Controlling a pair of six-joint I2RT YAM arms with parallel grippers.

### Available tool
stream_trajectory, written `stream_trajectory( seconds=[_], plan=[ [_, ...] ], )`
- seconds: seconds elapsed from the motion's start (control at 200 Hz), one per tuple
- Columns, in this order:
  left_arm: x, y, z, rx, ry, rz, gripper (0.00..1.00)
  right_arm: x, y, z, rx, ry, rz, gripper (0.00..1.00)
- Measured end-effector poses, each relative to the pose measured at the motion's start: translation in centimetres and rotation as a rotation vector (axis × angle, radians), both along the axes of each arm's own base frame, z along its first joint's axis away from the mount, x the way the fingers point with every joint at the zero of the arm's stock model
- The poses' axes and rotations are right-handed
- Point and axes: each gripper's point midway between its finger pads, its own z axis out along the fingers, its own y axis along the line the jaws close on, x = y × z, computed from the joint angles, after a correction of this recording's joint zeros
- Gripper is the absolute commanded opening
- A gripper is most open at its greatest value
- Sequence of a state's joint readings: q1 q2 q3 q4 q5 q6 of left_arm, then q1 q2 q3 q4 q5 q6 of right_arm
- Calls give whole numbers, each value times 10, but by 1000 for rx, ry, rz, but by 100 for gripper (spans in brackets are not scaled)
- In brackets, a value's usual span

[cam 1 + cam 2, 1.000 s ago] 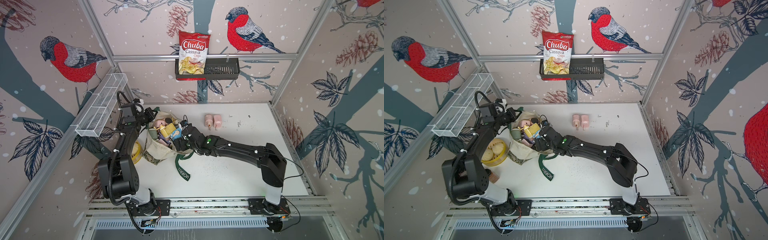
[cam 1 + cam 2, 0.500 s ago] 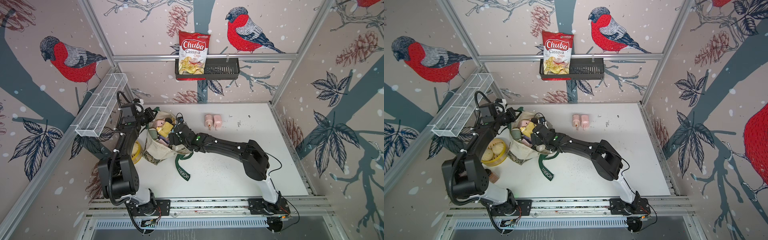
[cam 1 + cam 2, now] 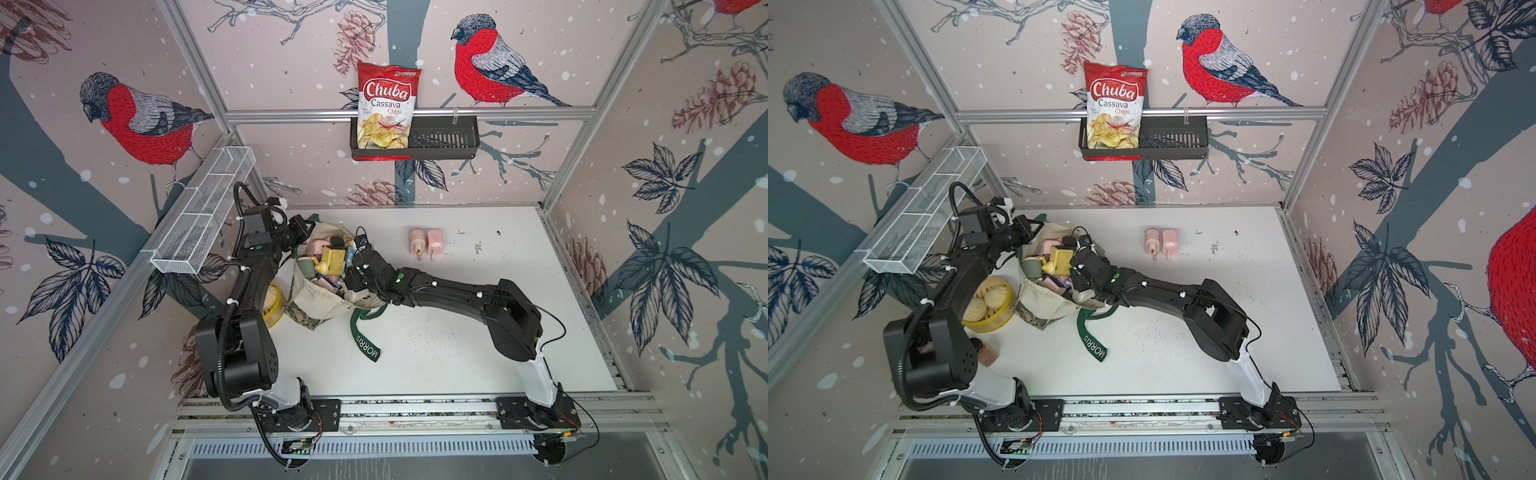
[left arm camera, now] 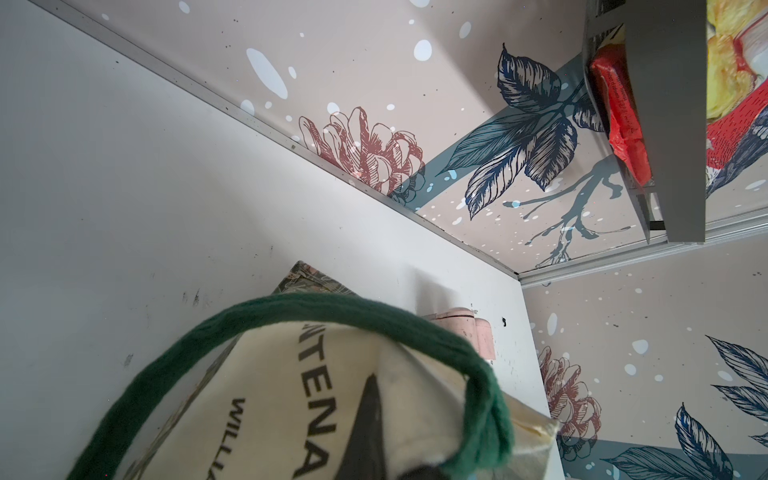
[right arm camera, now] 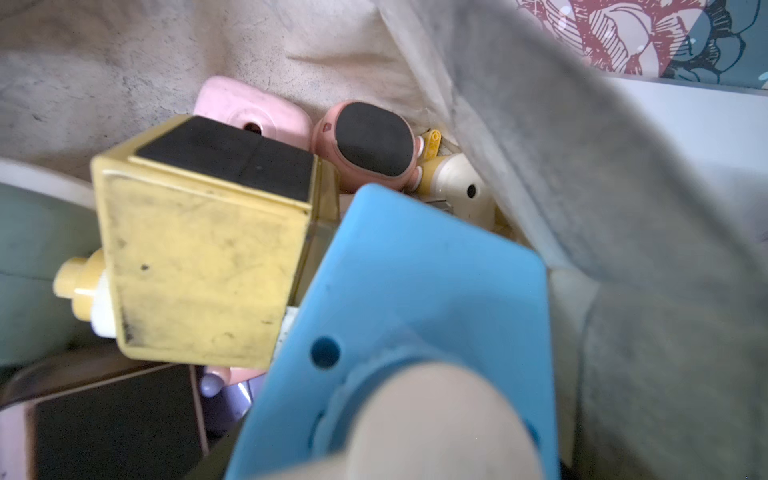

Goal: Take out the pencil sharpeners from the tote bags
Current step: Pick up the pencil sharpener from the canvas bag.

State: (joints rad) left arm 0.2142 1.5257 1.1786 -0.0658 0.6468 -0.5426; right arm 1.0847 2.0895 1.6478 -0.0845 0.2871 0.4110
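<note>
The cream tote bag (image 3: 320, 299) (image 3: 1042, 299) stands open at the table's left, filled with several pencil sharpeners, a yellow one (image 3: 332, 259) on top. My left gripper (image 3: 305, 232) is shut on the bag's far rim beside the green handle (image 4: 332, 307); one dark finger (image 4: 368, 415) presses the cloth. My right gripper (image 3: 351, 268) reaches into the bag's mouth, its fingertips hidden. A blue sharpener (image 5: 415, 291) fills the right wrist view, next to the yellow sharpener (image 5: 199, 257) and a pink one (image 5: 370, 141). Two pink sharpeners (image 3: 417, 241) (image 3: 434, 242) lie on the table.
A yellow bowl (image 3: 988, 303) of pale discs sits left of the bag, under my left arm. The bag's other handle (image 3: 365, 340), lettered MORRIS, trails toward the front. A chips bag (image 3: 386, 108) rests in a black wall basket (image 3: 444, 141). A white wire basket (image 3: 203, 216) hangs on the left wall.
My right arm has pushed its gripper further left and deeper into the bag's mouth. The left arm has not moved and still holds the bag's rim.
</note>
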Motion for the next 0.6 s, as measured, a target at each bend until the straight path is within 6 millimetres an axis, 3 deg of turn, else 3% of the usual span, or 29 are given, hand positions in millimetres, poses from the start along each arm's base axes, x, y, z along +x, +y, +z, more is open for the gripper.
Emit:
stream_trajectory(
  seconds=[0.135, 0.335, 0.6],
  plan=[
    [0, 0, 0, -1, 0, -1, 0, 5, -10, 0, 21, 14, 7, 60],
    [0, -1, 0, -2, 0, -4, 0, 12, -12, 2, 49, 25, 17, 73],
    [0, 0, 0, -2, 1, -3, 0, 21, -10, 9, 89, 33, 25, 67]
  ],
)
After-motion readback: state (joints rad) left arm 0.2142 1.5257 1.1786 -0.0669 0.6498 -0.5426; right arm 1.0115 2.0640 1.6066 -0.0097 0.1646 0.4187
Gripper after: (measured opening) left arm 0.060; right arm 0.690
